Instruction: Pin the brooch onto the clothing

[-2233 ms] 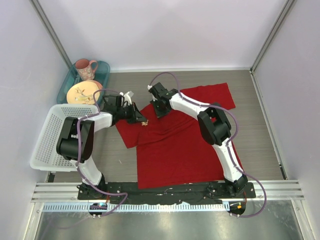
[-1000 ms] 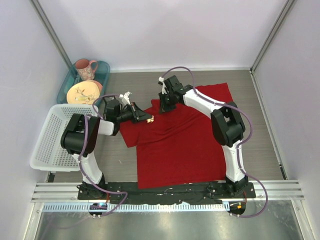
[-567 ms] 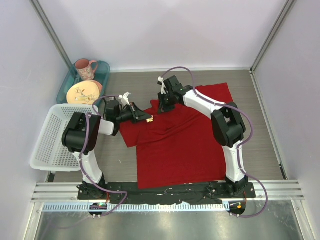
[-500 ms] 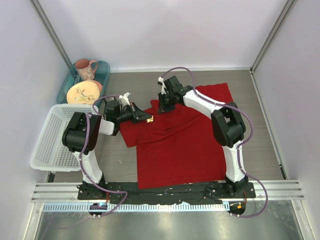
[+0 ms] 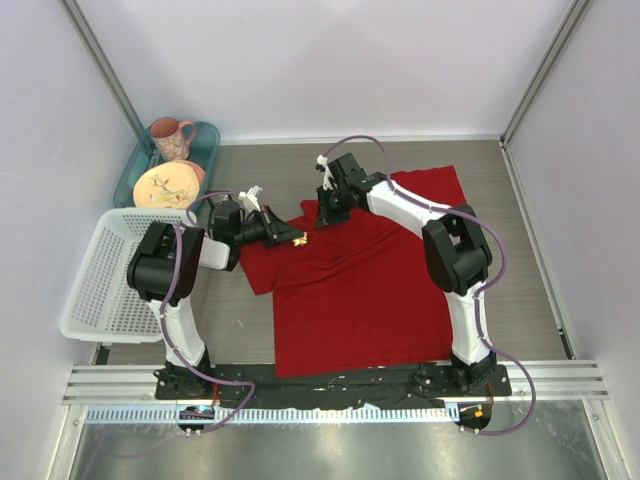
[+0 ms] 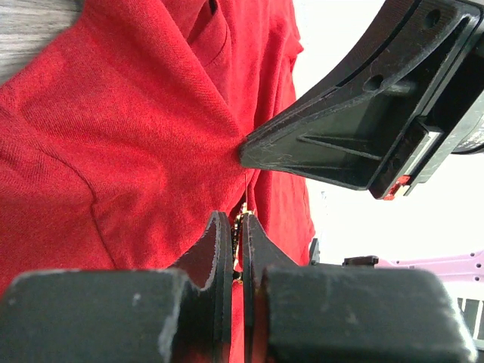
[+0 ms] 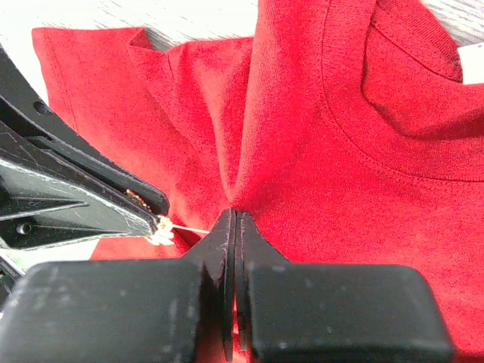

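Note:
The clothing [image 5: 350,280], a bright red T-shirt, lies spread on the table. My right gripper [image 5: 325,214] is shut on a pinched-up fold of it below the collar [image 7: 393,113]; in the right wrist view its tips [image 7: 233,216] meet on the ridge of red cloth. My left gripper [image 5: 297,238] is shut on the brooch [image 5: 306,238], a tiny pale leaf. In the right wrist view the brooch [image 7: 161,231] sticks out of the left fingers [image 7: 83,208], its thin pin pointing at the fold. In the left wrist view the brooch [image 6: 240,225] shows as a sliver between the jaws.
A white basket [image 5: 95,280] stands at the left edge. Behind it is a teal tray [image 5: 207,140] holding a pink mug [image 5: 172,136] and a plate [image 5: 165,185]. White walls close in the table on three sides.
Since the earliest frame the right gripper has shifted back and right with the fold, and the left gripper has moved right with the brooch. Over the last second both are almost still.

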Available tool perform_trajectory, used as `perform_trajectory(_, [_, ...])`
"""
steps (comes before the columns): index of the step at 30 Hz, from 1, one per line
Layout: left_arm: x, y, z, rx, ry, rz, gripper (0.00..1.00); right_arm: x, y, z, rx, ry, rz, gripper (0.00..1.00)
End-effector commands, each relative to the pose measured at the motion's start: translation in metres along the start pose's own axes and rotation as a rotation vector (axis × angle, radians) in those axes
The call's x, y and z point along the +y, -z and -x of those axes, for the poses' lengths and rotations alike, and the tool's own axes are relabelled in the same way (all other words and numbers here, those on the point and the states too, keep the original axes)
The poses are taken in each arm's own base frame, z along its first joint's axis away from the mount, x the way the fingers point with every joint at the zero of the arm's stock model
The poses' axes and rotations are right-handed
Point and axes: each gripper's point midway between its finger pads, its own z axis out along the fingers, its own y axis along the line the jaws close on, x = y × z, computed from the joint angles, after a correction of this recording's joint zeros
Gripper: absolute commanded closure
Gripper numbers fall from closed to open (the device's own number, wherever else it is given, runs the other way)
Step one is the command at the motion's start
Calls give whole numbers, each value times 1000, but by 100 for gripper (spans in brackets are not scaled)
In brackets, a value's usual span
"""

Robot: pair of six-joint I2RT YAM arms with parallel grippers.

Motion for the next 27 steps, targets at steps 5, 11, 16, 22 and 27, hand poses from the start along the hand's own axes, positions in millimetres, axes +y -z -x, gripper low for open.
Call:
perform_trajectory(5, [-16,0,11,-16,-55,-57,100,24,31,32,-101,23,87,99])
perform_trajectory(11, [-22,-1,14,-19,-63,-80,100,28,29,27,-83,19,124,99])
perform_trajectory(16, [-25,1,13,-24,-65,-86,100,26,29,26,-79,18,130,99])
perform_trajectory(22, [-26,3,12,-30,-69,-83,100,24,29,28,-82,16,131,99])
perform_trajectory(27, [-26,3,12,-27,-66,-84,100,27,29,27,-80,14,143,99])
